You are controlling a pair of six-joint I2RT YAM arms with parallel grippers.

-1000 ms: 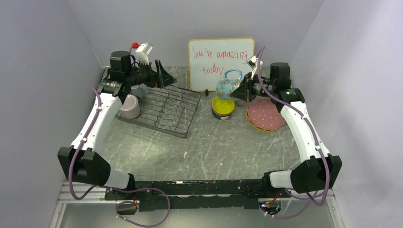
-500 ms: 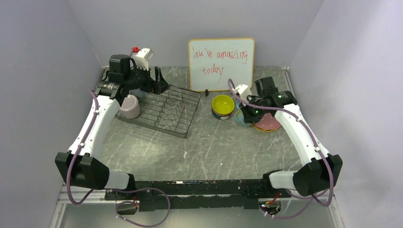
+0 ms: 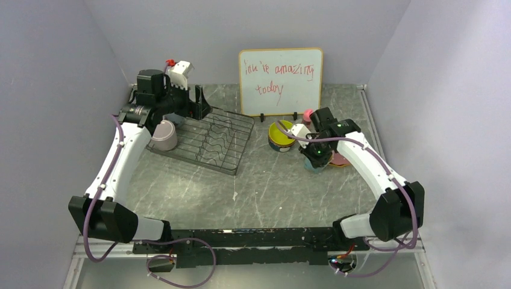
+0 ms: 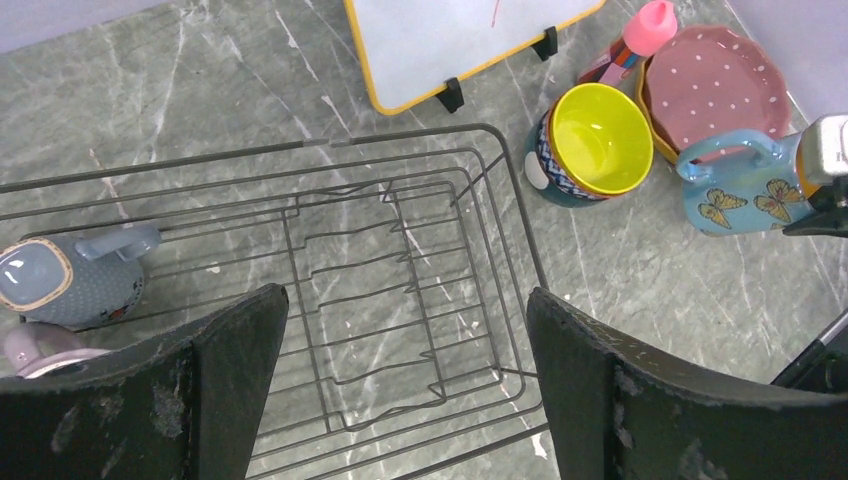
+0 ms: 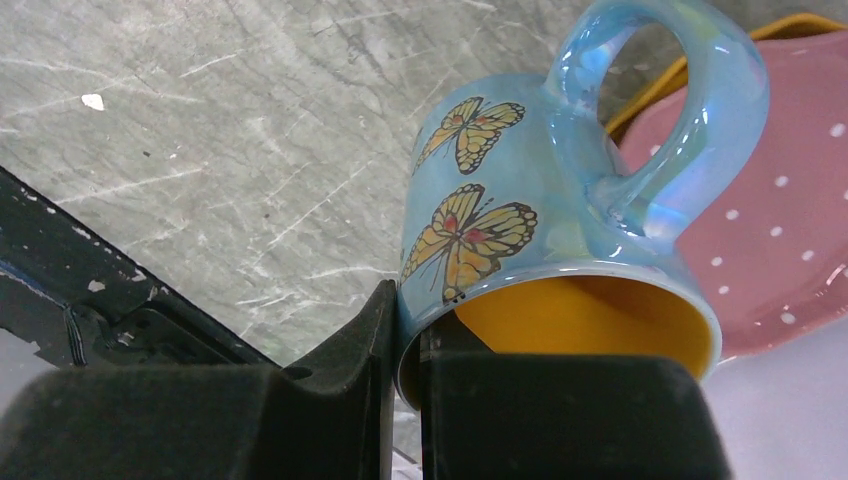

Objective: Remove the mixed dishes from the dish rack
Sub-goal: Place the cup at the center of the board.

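Overhead view of a grey marbled desk with a black wire dish rack toward its left side and two robot arms reaching in from the near edge. To the right of the rack, well apart from it, stood the dishes already taken out: a yellow bowl nested inside a blue-patterned bowl and, farther right, a pink speckled plate stacked on an orange-yellow plate. The right gripper was there too, jaws clenched on the rim of a blue mug with butterflies and an orange inside – the mug was low and just beside the plates, though whether its base touched the desk could not be told. A small pink bottle and a white board with red writing sat behind the bowls. The left gripper hung above the rack with its jaws spread wide and nothing between them. The rack's wavy plate dividers were bare. At the rack's left end a small grey cup stood upside down on the wires, and a lilac mug sat near it at that same end – seemingly inside the rim. By this reading the unloading was well past halfway: four dishes set out, a fifth about to be released, two left to lift from the rack.
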